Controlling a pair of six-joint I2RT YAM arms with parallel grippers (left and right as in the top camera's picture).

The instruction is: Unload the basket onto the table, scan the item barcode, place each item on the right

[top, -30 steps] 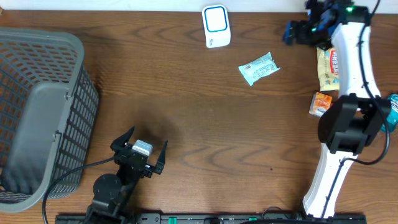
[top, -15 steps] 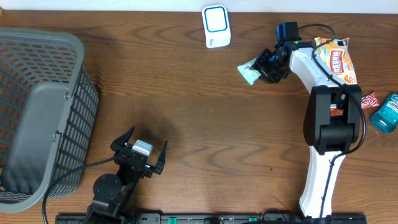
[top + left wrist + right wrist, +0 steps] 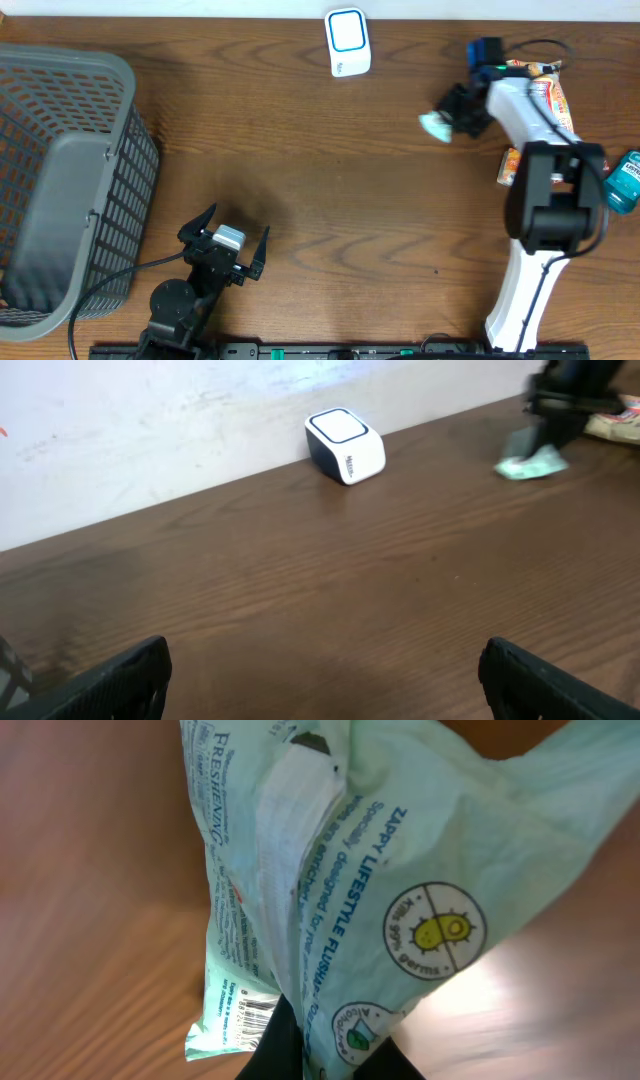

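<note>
A pale green wipes packet [image 3: 340, 890] fills the right wrist view, its barcode [image 3: 250, 1010] near the lower left corner. My right gripper [image 3: 335, 1055] is shut on the packet, black fingers pinching its lower edge. Overhead, the packet [image 3: 436, 124] hangs at the right gripper [image 3: 462, 108] over the back right of the table; from the left wrist it shows as a green packet [image 3: 530, 463] at far right. The white scanner [image 3: 348, 42] with a blue-ringed window stands at the back centre, also the scanner [image 3: 344, 445] in the left wrist view. My left gripper [image 3: 224, 240] rests open near the front edge.
A grey mesh basket [image 3: 60, 180] takes up the left side. Snack packets [image 3: 545, 95], a small orange pack [image 3: 514, 166] and a teal bottle [image 3: 624, 178] lie at the right by the right arm. A white wall [image 3: 150, 420] runs behind the scanner.
The right gripper swung from the far right corner to the green packet, shut on it, then carried it a little to the right. The left arm stayed still.
</note>
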